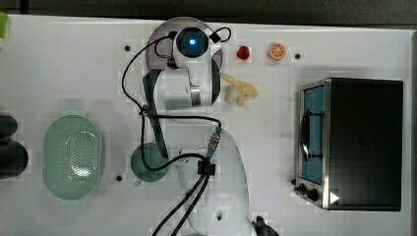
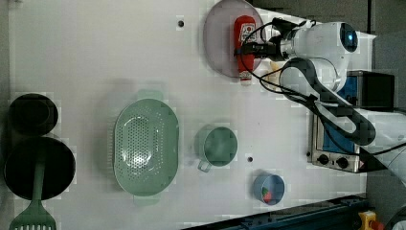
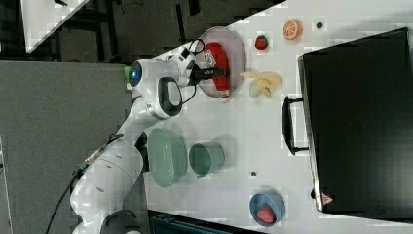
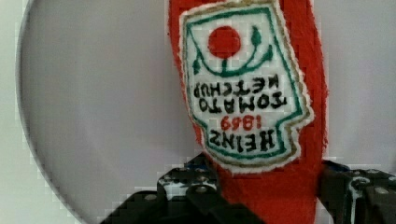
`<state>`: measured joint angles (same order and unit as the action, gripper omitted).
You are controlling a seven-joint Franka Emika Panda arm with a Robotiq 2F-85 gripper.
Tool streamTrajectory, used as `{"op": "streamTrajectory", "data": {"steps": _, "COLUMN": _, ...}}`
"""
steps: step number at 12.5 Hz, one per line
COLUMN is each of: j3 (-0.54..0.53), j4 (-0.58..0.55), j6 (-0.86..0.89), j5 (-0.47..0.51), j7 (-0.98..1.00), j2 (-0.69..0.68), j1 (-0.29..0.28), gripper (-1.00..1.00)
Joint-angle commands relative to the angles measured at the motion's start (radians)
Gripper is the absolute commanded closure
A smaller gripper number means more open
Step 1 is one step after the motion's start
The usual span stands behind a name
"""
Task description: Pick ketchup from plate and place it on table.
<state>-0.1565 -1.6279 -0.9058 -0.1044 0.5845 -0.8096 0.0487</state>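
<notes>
The white table (image 2: 105, 57) carries a black toaster oven (image 1: 361, 142), then a green perforated basket (image 2: 146, 146), then the pale mauve plate (image 2: 218, 43) near its edge. The ketchup (image 2: 244, 36) lies flat on the plate, its cap end poking past the rim toward the left view's bottom. The gripper (image 2: 245, 49) straddles the bottle's narrower part, 1 finger (image 4: 187, 186) on each side, closed against the red body. A small strawberry (image 1: 242, 52) sits beside the plate.

Bare table (image 2: 95, 52) beside plate (image 2: 218, 38) — banana (image 1: 241, 91), toaster oven (image 1: 354, 142) crowding the far side
</notes>
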Motion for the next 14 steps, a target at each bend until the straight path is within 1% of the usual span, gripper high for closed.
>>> {"op": "streamTrajectory", "data": {"steps": 1, "j3": -0.003, "j4": 0.044, "j6": 0.006, "j5": 0.000, "j7": -0.008, "j2": 0.049, "j1": -0.003, "gripper": -0.16}}
{"op": "streamTrajectory", "data": {"steps": 4, "j3": -0.003, "j4": 0.054, "j6": 0.121, "j5": 0.002, "j7": -0.072, "j2": 0.149, "j1": 0.009, "gripper": -0.16}}
{"op": "streamTrajectory", "data": {"steps": 7, "j3": -0.003, "j4": 0.054, "j6": 0.233, "j5": 0.018, "j7": -0.080, "j2": 0.280, "j1": 0.036, "gripper": -0.16}}
{"op": "streamTrajectory", "data": {"steps": 9, "j3": -0.003, "j4": 0.052, "j6": 0.320, "j5": 0.067, "j7": -0.079, "j2": 0.356, "j1": 0.058, "gripper": -0.16}}
{"op": "streamTrajectory", "data": {"steps": 12, "j3": 0.004, "j4": 0.047, "j6": 0.472, "j5": 0.168, "j7": -0.080, "j2": 0.452, "j1": 0.095, "gripper": -0.16}}
{"op": "streamTrajectory", "data": {"steps": 14, "j3": 0.026, "j4": 0.038, "j6": 0.538, "j5": 0.176, "j7": -0.080, "j2": 0.511, "j1": 0.115, "gripper": -0.16}}
